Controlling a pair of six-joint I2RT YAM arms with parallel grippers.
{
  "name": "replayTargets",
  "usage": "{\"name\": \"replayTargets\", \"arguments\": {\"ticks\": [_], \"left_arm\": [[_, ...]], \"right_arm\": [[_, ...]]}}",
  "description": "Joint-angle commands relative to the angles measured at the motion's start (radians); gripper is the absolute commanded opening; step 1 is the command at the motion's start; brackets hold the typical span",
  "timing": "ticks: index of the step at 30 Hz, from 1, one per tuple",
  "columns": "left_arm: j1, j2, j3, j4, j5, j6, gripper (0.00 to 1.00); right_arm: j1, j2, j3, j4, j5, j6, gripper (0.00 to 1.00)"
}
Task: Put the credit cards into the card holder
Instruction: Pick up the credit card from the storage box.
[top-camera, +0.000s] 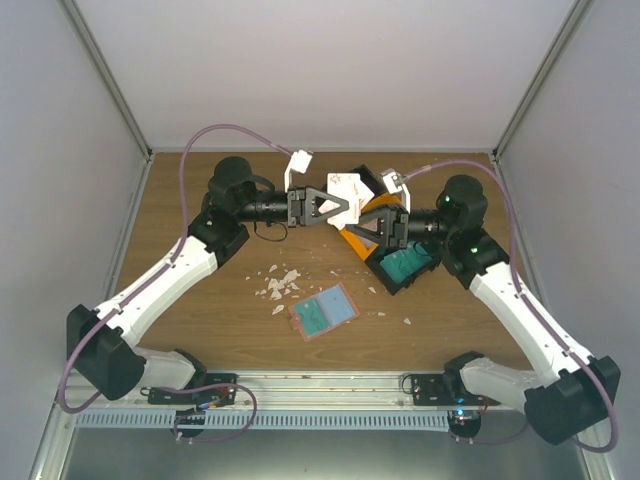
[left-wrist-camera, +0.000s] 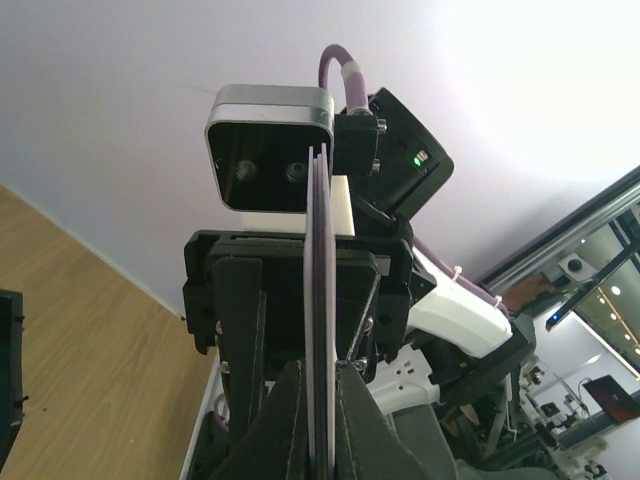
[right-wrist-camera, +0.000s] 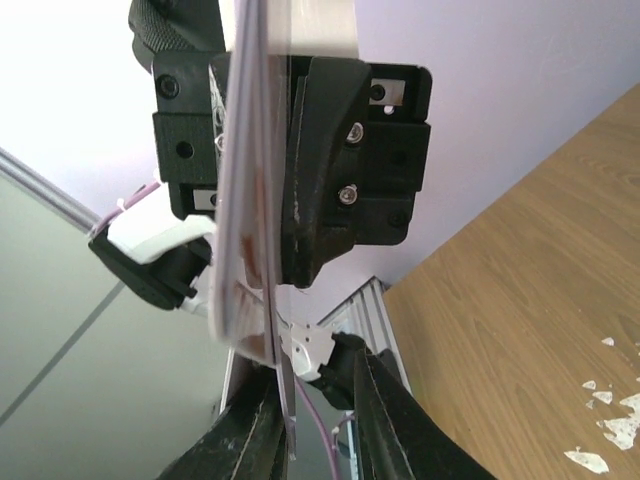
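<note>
Left pincer is clamped on stacked credit cards in mid-air. Right pincer stands slightly apart, straddling their edge. The card holder lies on the worktop. Separating one card probably requires a square, single-card pinch.

Bright, even light over the table, soft shadows on it; wrist views blow out white above it, foreground blurry.
</note>
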Motion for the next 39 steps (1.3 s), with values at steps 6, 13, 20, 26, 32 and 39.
{"name": "replayTargets", "arguments": {"ticks": [6, 13, 20, 26, 32, 39], "left_arm": [[-0.032, -0.021, 0.026, -0.020, 0.034, 0.026, 0.00], [-0.002, -0.040, -0.004, -0.012, 0.020, 0.020, 0.00], [-0.002, -0.042, -0.029, 0.038, 0.044, -0.005, 0.00], [-0.002, -0.045, -0.035, 0.063, 0.075, -0.014, 0.00], [-0.002, -0.069, -0.051, 0.128, 0.107, -0.059, 0.00], [-0.002, -0.047, -0.045, 0.126, 0.108, -0.062, 0.00]], "right_arm": [[0.004, -0.076, -0.027, 0.098, 0.299, 0.059, 0.25], [-0.004, -0.186, -0.096, 0.152, 0.399, 0.037, 0.37], [-0.004, -0.099, -0.058, 0.208, 0.342, 0.052, 0.38], [-0.004, -0.060, -0.065, 0.260, 0.341, 0.092, 0.27], [-0.004, -0.036, -0.115, 0.430, 0.300, 0.226, 0.18], [-0.005, 0.009, -0.138, 0.547, 0.223, 0.320, 0.12]]}}
